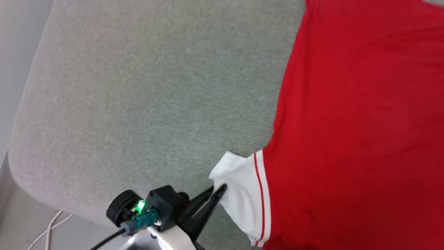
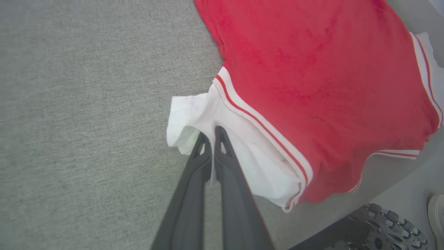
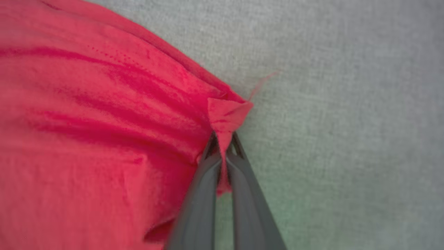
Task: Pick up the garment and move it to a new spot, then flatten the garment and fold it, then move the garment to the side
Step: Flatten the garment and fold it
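Observation:
The garment [image 1: 357, 114], a red jersey with white sleeves and red-striped trim, lies spread on a grey cushioned surface [image 1: 145, 97], covering the right of the head view. Its plain red side faces up. My left gripper [image 1: 218, 190] is shut on the edge of the white sleeve [image 1: 242, 194] at the bottom centre of the head view. In the left wrist view the same pinch shows: dark fingers [image 2: 222, 163] closed on the white sleeve cloth [image 2: 194, 114]. My right gripper [image 3: 223, 142] is shut on a red corner [image 3: 227, 113] of the garment, a fold of cloth caught between its fingers.
The grey surface has a rounded left edge [image 1: 20, 114] with pale floor and white cables [image 1: 48, 231] below it. In the left wrist view a dark toothed wheel part [image 2: 385, 225] sits at the bottom right, beyond the surface's edge.

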{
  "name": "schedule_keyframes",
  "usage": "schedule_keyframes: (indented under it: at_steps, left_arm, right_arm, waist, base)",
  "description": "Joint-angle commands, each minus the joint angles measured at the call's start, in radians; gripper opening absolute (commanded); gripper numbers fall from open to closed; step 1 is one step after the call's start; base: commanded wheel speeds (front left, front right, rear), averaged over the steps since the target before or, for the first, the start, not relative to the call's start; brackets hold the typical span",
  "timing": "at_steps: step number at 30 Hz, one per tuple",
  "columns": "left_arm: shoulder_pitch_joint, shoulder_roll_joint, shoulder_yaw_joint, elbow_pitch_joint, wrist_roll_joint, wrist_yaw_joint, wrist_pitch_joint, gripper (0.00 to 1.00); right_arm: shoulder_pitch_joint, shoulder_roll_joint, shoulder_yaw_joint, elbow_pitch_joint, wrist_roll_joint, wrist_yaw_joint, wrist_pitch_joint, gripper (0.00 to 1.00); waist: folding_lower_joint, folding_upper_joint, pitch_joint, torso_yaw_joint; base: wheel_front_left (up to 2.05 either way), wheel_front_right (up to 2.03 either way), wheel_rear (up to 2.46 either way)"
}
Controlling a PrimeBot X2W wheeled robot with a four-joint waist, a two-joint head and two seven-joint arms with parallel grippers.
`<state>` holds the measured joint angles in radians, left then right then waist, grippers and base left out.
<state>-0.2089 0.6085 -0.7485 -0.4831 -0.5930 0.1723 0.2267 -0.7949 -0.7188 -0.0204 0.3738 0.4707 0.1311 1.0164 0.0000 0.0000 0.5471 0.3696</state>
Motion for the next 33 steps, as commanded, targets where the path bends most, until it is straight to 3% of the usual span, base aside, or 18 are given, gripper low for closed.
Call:
schedule_keyframes:
  at_steps: [1, 4, 19, 25, 33]
  left_arm:
    - [0.01, 0.003, 0.005, 0.003, -0.003, 0.006, 0.001, 0.0]
    - [0.023, 0.014, 0.022, 0.024, -0.022, 0.015, -0.005, 0.0]
    - [0.149, 0.062, 0.087, 0.148, -0.125, 0.035, -0.068, 0.0]
    - [0.183, 0.067, 0.098, 0.184, -0.154, 0.032, -0.09, 0.0]
    - [0.182, 0.034, 0.083, 0.239, -0.164, 0.022, -0.109, 0.0]
  right_arm:
    - [0.049, 0.018, 0.002, 0.028, 0.011, -0.001, 0.006, 0.0]
    - [0.1, 0.053, -0.003, 0.016, 0.041, -0.001, -0.007, 0.0]
    - [0.518, 0.102, 0.038, -0.102, 0.096, -0.001, -0.111, 0.0]
    - [0.668, 0.133, -0.012, -0.141, 0.122, -0.001, -0.135, 0.0]
    - [0.825, 0.187, -0.033, -0.147, 0.102, -0.001, -0.157, 0.0]
  waist:
    - [0.0, 0.0, -0.061, -0.055]
    - [0.0, 0.0, -0.116, -0.097]
    - [0.0, 0.0, -0.362, -0.249]
    - [0.0, 0.0, -0.413, -0.28]
    - [0.0, 0.0, -0.439, -0.293]
  base:
    - [0.0, 0.0, 0.0]
    - [0.0, 0.0, 0.0]
    - [0.0, 0.0, 0.0]
    - [0.0, 0.0, 0.0]
    - [0.0, 0.0, 0.0]
